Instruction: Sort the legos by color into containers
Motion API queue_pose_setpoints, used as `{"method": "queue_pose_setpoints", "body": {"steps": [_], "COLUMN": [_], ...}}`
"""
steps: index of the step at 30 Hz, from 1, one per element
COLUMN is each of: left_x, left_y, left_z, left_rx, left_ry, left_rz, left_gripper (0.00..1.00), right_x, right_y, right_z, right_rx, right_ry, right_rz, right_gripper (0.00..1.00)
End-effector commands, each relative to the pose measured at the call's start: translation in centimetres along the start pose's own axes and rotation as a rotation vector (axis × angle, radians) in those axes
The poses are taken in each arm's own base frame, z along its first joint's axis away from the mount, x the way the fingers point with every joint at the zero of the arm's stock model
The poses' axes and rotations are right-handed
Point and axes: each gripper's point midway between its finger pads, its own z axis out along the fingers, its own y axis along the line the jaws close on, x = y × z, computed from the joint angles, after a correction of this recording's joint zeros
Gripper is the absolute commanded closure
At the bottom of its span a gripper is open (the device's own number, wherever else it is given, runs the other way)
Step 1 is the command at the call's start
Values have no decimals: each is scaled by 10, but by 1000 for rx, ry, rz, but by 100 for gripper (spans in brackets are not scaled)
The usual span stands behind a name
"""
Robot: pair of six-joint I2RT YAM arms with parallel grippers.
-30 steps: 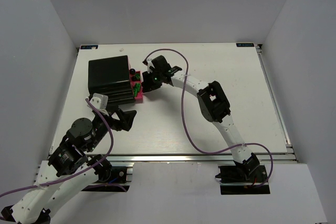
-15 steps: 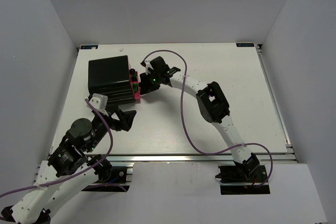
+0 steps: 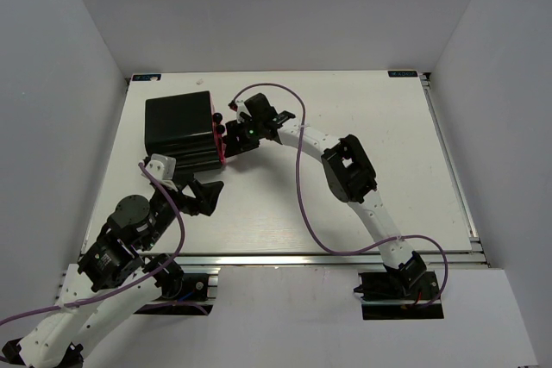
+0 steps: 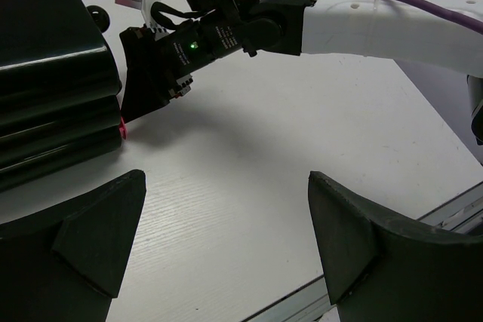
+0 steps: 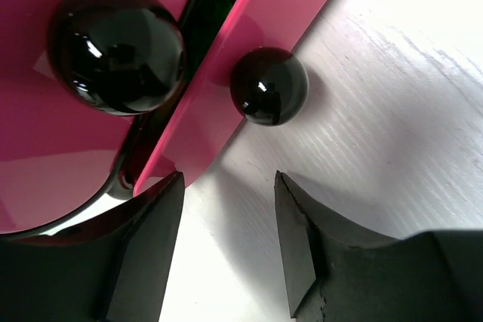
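**Small slick bricks, out of sight by the pink box**

Nearest the bases, the left end effector (image 4: 226,235) hangs over bare worktop (image 4: 249,164) with its jaws spread wide and nothing between them. Just beyond it a corner of the pink box (image 4: 121,132) shows, tucked against the black box (image 3: 179,127).

The right end effector (image 5: 228,216) is pressed close to the pink box. Its jaws are about half open with only worktop between them, and one finger (image 5: 147,254) is just beside the pink edge. Two glossy knobs (image 5: 269,86) sit right ahead of it.

No legos can be made out. A faint green tint in the dark slit between the pink panels may be one, but that is uncertain. If any are in the pink box, the black box hides them from above.

The legos should be light, stiff and slick, so a pinch across the flat side walls would likely hold better than one on the studs. The box walls look glossy and rigid. The round knobs would probably slip from a pinch.
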Motion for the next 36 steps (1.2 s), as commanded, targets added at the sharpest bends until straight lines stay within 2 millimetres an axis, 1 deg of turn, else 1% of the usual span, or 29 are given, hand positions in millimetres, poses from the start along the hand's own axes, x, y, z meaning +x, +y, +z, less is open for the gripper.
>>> {"method": "queue_pose_setpoints", "body": {"steps": [1,3,4,5,11,18,19,22,26,27,28,29,30,31,32,33,34,35,36], "left_x": [-1,-1,-1,-1,-2,-1,-1,-2,0,-1,-1,-1,-1,-2,-2,-3,-3,-3,-3], "left_y": [1,1,1,1,1,1,1,1,1,1,1,1,1,1,1,1,1,1,0], "left_z": [-1,0,0,0,-1,0,-1,-1,0,-1,-1,-1,-1,-1,-1,-1,-2,-2,-2], "left_rx": [-2,-1,-1,-1,0,-1,-2,-1,-3,0,-3,-2,-5,-4,-4,-3,-1,1,8], "left_ry": [-9,-7,-7,-7,-10,-7,-9,-11,-7,-9,-10,-9,-10,-12,-12,-16,-18,-19,-19], "left_rz": [-1,-1,-2,-2,-2,-1,-1,-2,-1,-3,-1,-1,-1,-2,-3,-3,-5,-6,-3], "left_gripper": [2,2,2,2,2,2,2,2,2,2,2,2,2,2,2,2,2,2,2], "right_x": [-8,-7,-4,-6,-3,-3,-4,-5,-3,-5,-2,-2,-11,-2,-2,-12,1,-10,-6], "right_y": [19,18,24,20,20,21,24,23,26,26,26,19,22,14,9,8,-1,-2,-4], "right_z": [0,0,3,1,2,1,0,-1,-1,-4,-3,-5,-13,-14,-18,-33,-36,-54,-61], "right_rx": [-63,-68,-77,-73,-85,-92,-98,-102,-108,-107,-102,-80,-71,-47,-17,-1,26,56,73], "right_ry": [-27,-25,-18,-23,-17,-17,-23,-26,-22,-26,-19,-21,-42,-26,-32,-58,-34,-64,-58], "right_rz": [-10,-3,-4,2,17,17,12,14,13,10,5,6,-8,-15,-23,-37,-47,-70,-84], "right_gripper": [42,41,41,41,37,35,35,32,32,32,31,31,31,31,31,31,31,31,30]}}
